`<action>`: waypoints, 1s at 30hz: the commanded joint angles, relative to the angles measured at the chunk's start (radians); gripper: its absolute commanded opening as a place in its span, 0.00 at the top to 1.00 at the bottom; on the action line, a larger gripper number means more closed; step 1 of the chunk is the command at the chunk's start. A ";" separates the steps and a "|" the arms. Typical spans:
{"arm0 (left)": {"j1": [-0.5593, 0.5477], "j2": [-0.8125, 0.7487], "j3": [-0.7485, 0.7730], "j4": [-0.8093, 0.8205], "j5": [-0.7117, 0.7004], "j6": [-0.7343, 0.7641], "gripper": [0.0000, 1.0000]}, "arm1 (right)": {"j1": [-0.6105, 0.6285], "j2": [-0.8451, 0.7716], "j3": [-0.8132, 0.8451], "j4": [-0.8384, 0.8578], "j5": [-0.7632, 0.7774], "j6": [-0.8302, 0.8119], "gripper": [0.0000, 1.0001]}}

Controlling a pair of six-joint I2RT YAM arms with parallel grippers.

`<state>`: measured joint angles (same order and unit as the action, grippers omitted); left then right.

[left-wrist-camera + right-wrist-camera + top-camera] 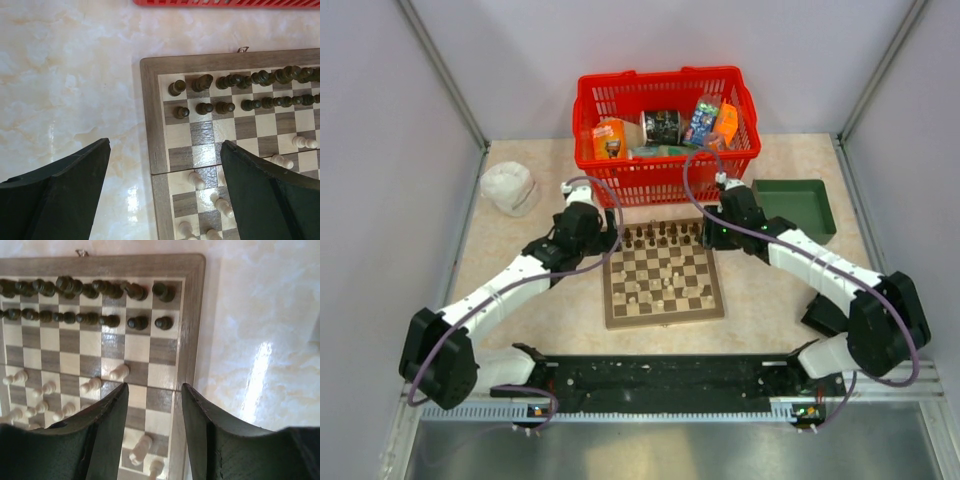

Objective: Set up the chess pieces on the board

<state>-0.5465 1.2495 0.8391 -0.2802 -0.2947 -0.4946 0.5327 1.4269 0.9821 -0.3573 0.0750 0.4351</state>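
Nearest me, the near half of the board point(663, 320) carries the pale pieces point(665, 285). They are loose and scattered rather than in ranks, with several out around the middle squares. A little farther on, the two arms reach in at the board's far corners. The right arm's fingers point(107, 425) hang over the right edge, parted by a moderate gap and pinching nothing; squares, a couple of pale pieces and the border show between them. The left arm's fingers point(75, 190) are spread very wide at the far left corner, one over the table point(75, 75) and the other over the board, and they too are empty. The coming move, I'd judge, turns on the stray pale piece point(119, 372) in the middle rows. It lies just left of the right arm's fingers, almost at the tip of the left-hand one, so the right arm is plainly the nearer. It looks to be standing with its long axis upright, though from this slant I can't be sure. A small shift left would bring it into the gap, and from there it belongs back toward the near rows. Beyond it, the dark pieces point(102, 288) fill the two far rows, apparently done. Farther off sit a green tray point(798, 205) to the right and a red basket point(665, 135) at the back.
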 commanded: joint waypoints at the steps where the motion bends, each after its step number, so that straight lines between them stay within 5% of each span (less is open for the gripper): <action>1: 0.017 -0.085 -0.006 -0.040 -0.024 0.033 0.02 | -0.002 -0.095 -0.060 -0.022 -0.072 0.028 0.52; 10: 0.043 -0.206 -0.001 -0.194 -0.113 0.096 0.01 | 0.127 -0.157 -0.132 -0.071 -0.044 0.068 0.52; 30: 0.077 -0.220 -0.112 -0.093 -0.222 0.111 0.01 | 0.184 -0.114 -0.097 -0.101 -0.007 0.077 0.55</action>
<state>-0.4744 1.0237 0.7570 -0.4541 -0.4461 -0.3695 0.7029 1.3064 0.8379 -0.4500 0.0433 0.5014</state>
